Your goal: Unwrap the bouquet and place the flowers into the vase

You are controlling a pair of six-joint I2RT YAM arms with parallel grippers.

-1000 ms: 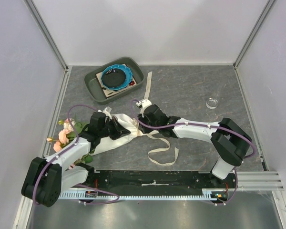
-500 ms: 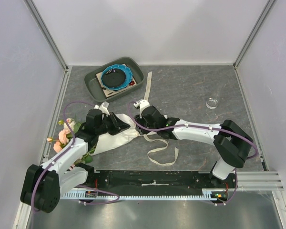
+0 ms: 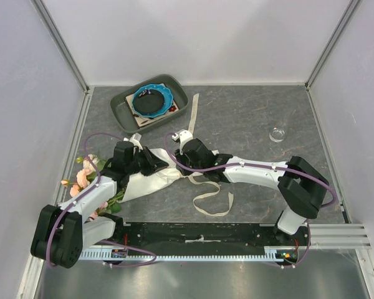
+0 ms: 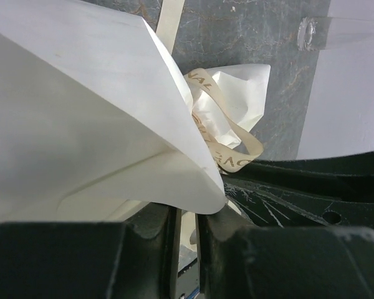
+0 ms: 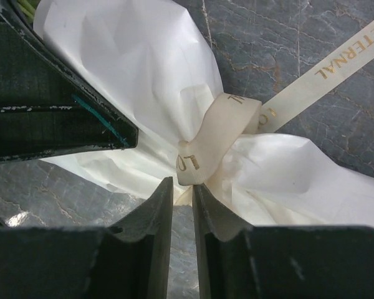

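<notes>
Both grippers meet at the tied end of the bouquet.
The bouquet lies on its side at the near left, with the flowers at its left end. The left gripper is almost closed, with a fold of the white paper between its jaws. The right gripper is almost closed at the ribbon knot; I cannot tell if it grips. The vase stands well apart at the far right.
</notes>
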